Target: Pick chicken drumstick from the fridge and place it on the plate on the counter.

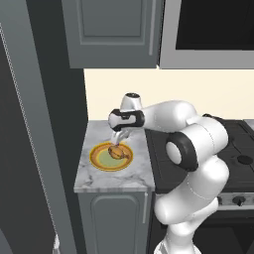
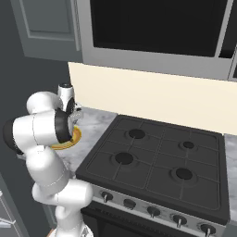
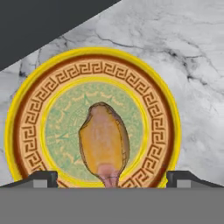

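Chicken drumstick (image 3: pixel 104 142) on plate (image 3: pixel 157 109), between spread fingers (image 3: pixel 41 178)

On the white-grey veined marble counter (image 1: pixel 99 181): one round orange-rimmed plate with a pale green centre (image 3: pixel 30 127) and one brown-orange roasted chicken drumstick (image 3: pixel 104 144).
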Available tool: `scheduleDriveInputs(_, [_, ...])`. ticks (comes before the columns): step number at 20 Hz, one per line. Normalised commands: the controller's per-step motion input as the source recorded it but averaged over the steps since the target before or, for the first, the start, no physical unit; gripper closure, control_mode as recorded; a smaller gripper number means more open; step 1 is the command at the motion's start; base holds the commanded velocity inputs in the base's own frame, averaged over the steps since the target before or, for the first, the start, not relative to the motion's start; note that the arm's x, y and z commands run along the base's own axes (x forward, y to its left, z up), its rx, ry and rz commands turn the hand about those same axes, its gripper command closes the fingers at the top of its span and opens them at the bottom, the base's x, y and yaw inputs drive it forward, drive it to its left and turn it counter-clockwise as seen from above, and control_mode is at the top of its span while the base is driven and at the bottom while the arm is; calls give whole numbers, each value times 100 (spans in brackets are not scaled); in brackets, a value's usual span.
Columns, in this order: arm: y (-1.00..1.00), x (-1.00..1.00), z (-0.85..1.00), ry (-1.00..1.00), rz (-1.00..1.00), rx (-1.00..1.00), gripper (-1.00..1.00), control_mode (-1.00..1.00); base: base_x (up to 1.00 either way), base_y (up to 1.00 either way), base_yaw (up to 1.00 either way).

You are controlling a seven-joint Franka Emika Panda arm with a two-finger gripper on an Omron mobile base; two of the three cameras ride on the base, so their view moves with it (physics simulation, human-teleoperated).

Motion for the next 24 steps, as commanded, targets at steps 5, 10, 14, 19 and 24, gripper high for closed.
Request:
scheduleDriveInputs(5, [-30, -61, 59, -3, -8, 0, -100, -100, 0, 0, 0])
scheduleDriveInputs(10, [-38, -68, 34, -4, -12, 0, -100, -100, 0, 0, 0])
scheduleDriveInputs(14, [-36, -74, 10, -6, -16, 0, -100, -100, 0, 0, 0])
scheduleDriveInputs(19, [-45, -93, 20, -7, -22, 0, -100, -100, 0, 0, 0])
scheduleDriveInputs(24, [-51, -89, 53, -1, -25, 0, -100, -100, 0, 0, 0])
